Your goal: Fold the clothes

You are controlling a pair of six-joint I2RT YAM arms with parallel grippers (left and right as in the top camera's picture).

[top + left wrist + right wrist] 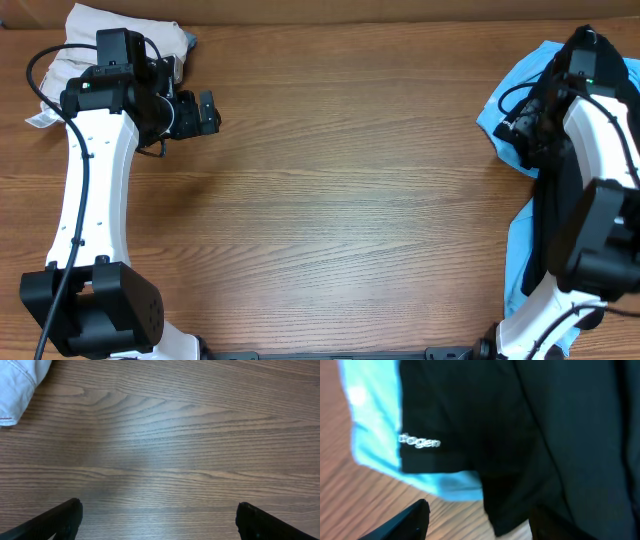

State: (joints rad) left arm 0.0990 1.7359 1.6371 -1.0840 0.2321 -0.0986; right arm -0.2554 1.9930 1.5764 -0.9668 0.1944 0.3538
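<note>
Overhead and wrist views, sorting stage. The unfolded clothes lie heaped at the counter's 3 o'clock edge. A light blue shirt [498, 112] is underneath and a white-lettered black shirt [470, 405] on top, largely hidden under my right arm. The folded beige shorts [88, 24] sit at 10 o'clock.

Handling: I judge all of it to be light, limp knit that will drape and drag rather than hold any shape. It is not fragile, but layers will lift together. The best hold looks like the black shirt's free hemmed edge, just beside the lettering [419, 441], pinched through a single layer.

Orientation: the heap's long axis runs roughly 12 to 6 along the counter edge. I cannot tell which way either collar points.

Hands: my right hand [477, 512] hangs over that black edge with its fingers apart, clamping nothing that I can see. My left hand [159, 515] is fully spread above bare counter [165, 445], near the shorts but apart from them.
</note>
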